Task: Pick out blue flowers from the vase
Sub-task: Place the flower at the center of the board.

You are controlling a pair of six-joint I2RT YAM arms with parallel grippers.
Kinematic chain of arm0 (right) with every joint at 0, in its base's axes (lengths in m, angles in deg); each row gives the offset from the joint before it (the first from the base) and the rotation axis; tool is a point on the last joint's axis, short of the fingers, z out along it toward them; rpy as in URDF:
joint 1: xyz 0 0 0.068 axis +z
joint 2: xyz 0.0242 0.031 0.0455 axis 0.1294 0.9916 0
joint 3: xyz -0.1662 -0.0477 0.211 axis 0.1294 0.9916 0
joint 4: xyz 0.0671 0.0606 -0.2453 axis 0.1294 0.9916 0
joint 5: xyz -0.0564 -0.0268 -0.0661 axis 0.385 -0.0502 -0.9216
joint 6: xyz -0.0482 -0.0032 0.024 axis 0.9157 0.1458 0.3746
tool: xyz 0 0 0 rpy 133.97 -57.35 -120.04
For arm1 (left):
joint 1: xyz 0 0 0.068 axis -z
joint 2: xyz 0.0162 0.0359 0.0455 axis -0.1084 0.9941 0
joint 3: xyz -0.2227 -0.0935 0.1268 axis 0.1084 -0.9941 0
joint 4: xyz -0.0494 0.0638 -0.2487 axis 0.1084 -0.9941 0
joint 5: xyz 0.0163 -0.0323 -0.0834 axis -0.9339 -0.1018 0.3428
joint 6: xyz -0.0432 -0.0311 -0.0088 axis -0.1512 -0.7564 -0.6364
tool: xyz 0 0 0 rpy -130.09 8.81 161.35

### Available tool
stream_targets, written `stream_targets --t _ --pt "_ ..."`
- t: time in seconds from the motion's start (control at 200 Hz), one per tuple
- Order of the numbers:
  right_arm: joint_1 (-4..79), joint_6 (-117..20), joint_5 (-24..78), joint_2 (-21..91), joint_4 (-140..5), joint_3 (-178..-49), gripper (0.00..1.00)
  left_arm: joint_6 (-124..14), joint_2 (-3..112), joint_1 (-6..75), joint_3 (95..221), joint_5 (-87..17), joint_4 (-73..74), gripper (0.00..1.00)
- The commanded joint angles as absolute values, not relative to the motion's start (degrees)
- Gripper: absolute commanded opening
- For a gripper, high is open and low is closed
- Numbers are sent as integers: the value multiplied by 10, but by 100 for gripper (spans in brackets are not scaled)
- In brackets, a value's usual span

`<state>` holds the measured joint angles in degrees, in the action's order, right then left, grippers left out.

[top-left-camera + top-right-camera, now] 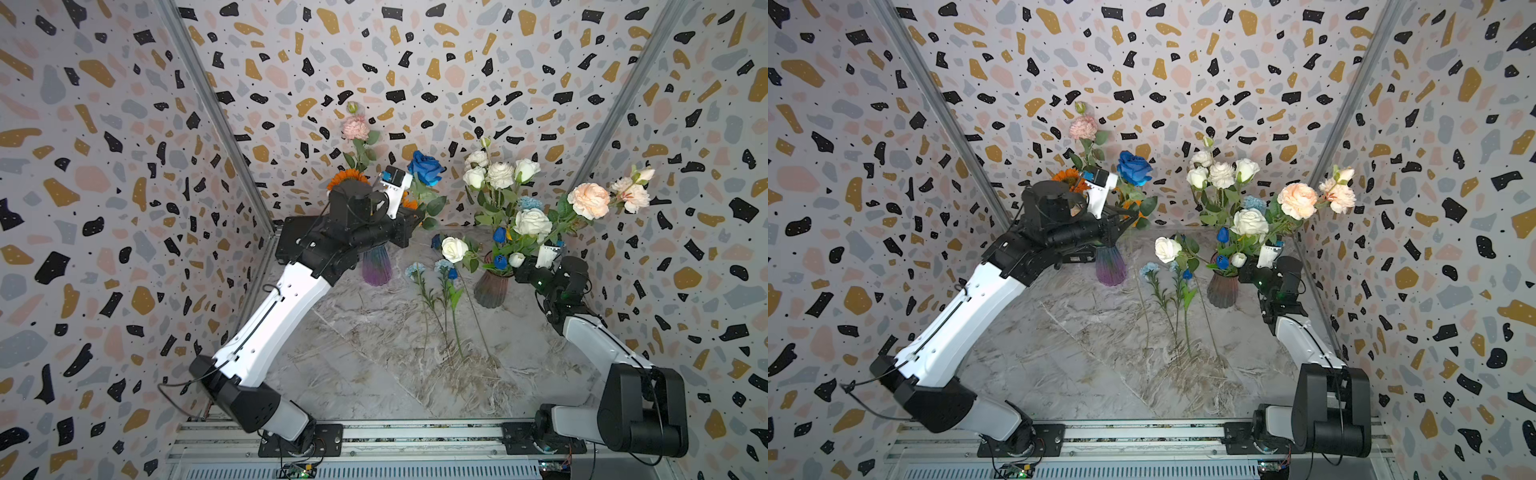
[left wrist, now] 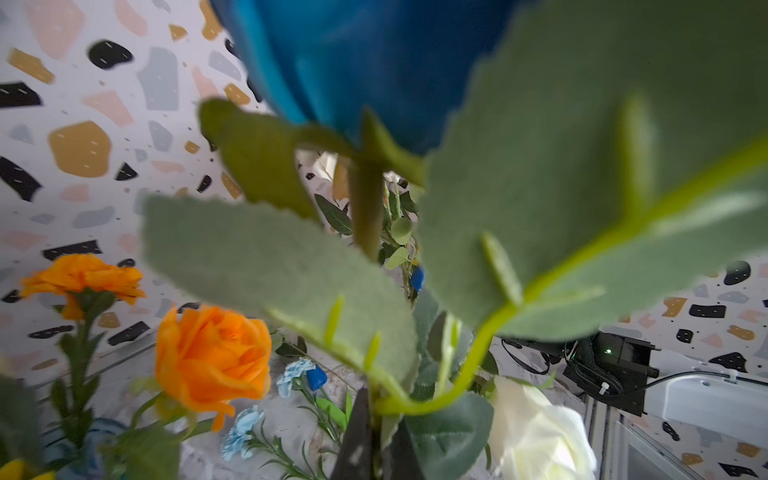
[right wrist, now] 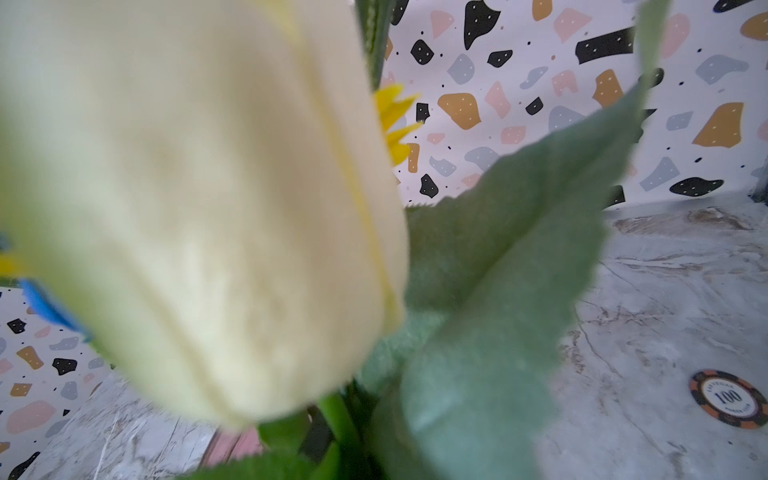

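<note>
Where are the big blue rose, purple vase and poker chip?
big blue rose (image 1: pixel 424 168): a top view, bloom.
purple vase (image 1: pixel 376 270): a top view, ribbed wall.
poker chip (image 3: pixel 729 398): right wrist view, its centre.

Grey marble-pattern tabletop (image 1: pixel 374 374), iridescent purple ribbed glass vase (image 1: pixel 376 270) standing rear left, smoky brown ribbed glass vase (image 1: pixel 492 289) rear right, lying flat between them pale blue carnation stems (image 1: pixel 415 271), dark blue tulip bud (image 1: pixel 452 273), long-stemmed white rose (image 1: pixel 454 249), orange-and-black poker chip (image 3: pixel 729 398) elsewhere on the surface.

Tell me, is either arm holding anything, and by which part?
Left end effector: shut on the deep blue artificial rose, by its green stem below the leaves. Right end effector: buried among flowers, cannot tell.
</note>
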<state>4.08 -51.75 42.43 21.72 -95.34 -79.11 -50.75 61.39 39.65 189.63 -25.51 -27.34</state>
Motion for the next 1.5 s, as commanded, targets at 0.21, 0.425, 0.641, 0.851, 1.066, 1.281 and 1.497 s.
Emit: stream_targets --t 0.21,0.425,0.641,0.851,1.066,1.281,1.497 --pt "47 -506 433 214 -911 -791 26 -546 763 399 1985 -228 -253 0" --pt "47 -506 433 216 -913 -790 26 -504 892 414 2106 -293 -337 0" --pt "47 -503 434 216 -913 -787 26 -504 980 423 2170 -383 -382 0" --pt "47 -504 433 216 -917 -786 26 -510 1003 429 2172 -472 -394 0" --pt "47 -507 436 218 -921 -786 26 -519 1065 436 2229 -528 -439 0" --pt "47 -506 435 214 -918 -786 26 -534 1149 432 2307 -544 -482 0" --pt "47 -509 436 214 -923 -784 26 -538 1164 425 2279 -557 -468 0"
